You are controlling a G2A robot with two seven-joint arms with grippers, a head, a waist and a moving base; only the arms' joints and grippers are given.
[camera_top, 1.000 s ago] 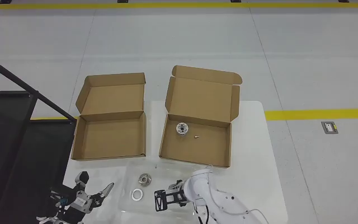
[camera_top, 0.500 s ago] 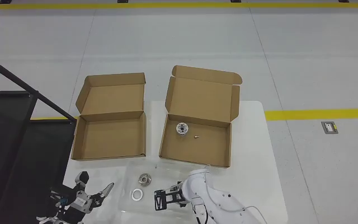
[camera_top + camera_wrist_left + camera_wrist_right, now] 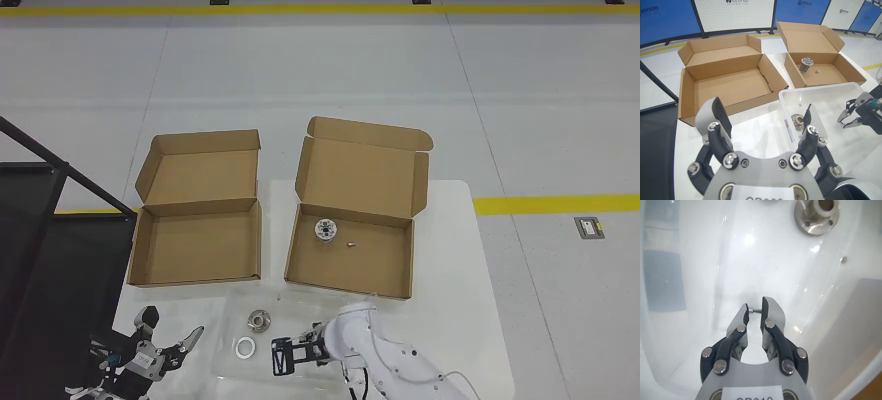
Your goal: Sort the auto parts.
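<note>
While left gripper point(image 3: 762, 108) hangs wide open beside clear bin point(image 3: 817, 87), right gripper point(image 3: 755, 306) has shifted slightly toward white ring point(image 3: 243, 347), jaws narrow, pinching small screw point(image 3: 753, 310) end to end inside bin. Judgement: pick secured; carry to right box point(image 3: 380, 268), where like screw point(image 3: 351, 243) lies, due next.

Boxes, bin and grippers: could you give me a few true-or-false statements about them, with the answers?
1. The right gripper holds a screw. True.
2. The left box holds two parts. False: the left box is empty.
3. The left gripper is open. True.
4. The right box holds a spool. True.
5. The flange lies in the right box. False: the flange lies in the bin.
</note>
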